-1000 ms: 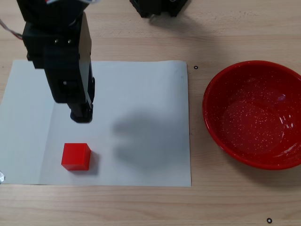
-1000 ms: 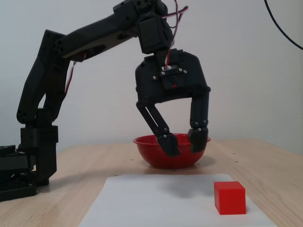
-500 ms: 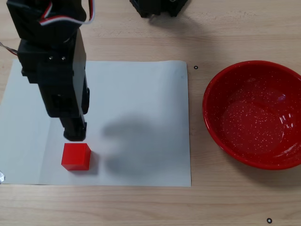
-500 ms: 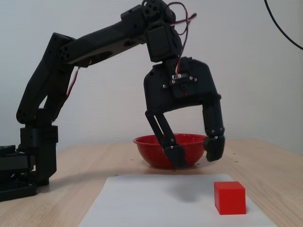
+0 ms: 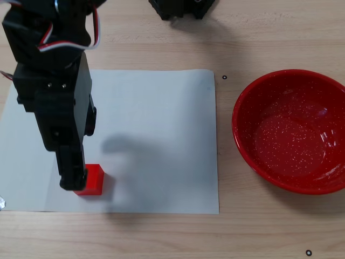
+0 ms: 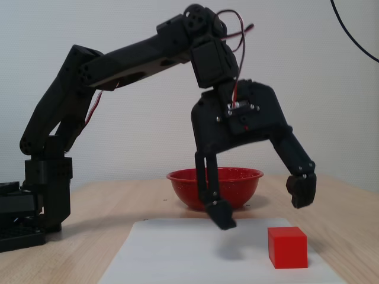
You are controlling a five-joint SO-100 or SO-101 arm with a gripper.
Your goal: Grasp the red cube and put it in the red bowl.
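The red cube point(image 5: 95, 180) lies near the front left corner of a white paper sheet point(image 5: 156, 135). From above, a black finger covers its left side. In the side view the cube point(image 6: 287, 247) rests on the paper, low and to the right. My gripper point(image 6: 260, 204) hangs open and wide just above it, holding nothing. One fingertip point(image 6: 220, 215) is left of the cube and the other point(image 6: 301, 192) is higher, above its right edge. From above, the gripper point(image 5: 72, 162) is mostly hidden under the wrist. The red bowl point(image 5: 253, 156) sits empty at the right, off the paper, and behind the arm point(image 6: 195, 192) in the side view.
The arm's base point(image 6: 35, 201) stands at the left of the side view and shows at the top edge point(image 5: 183, 8) from above. The arm's shadow falls on the paper beside the cube. Bare wooden table point(image 5: 259, 43) surrounds the sheet and the bowl.
The gripper has moved toward the cube and come lower, from behind it to directly over it. Its jaws have spread wider. Cube and bowl have not moved.
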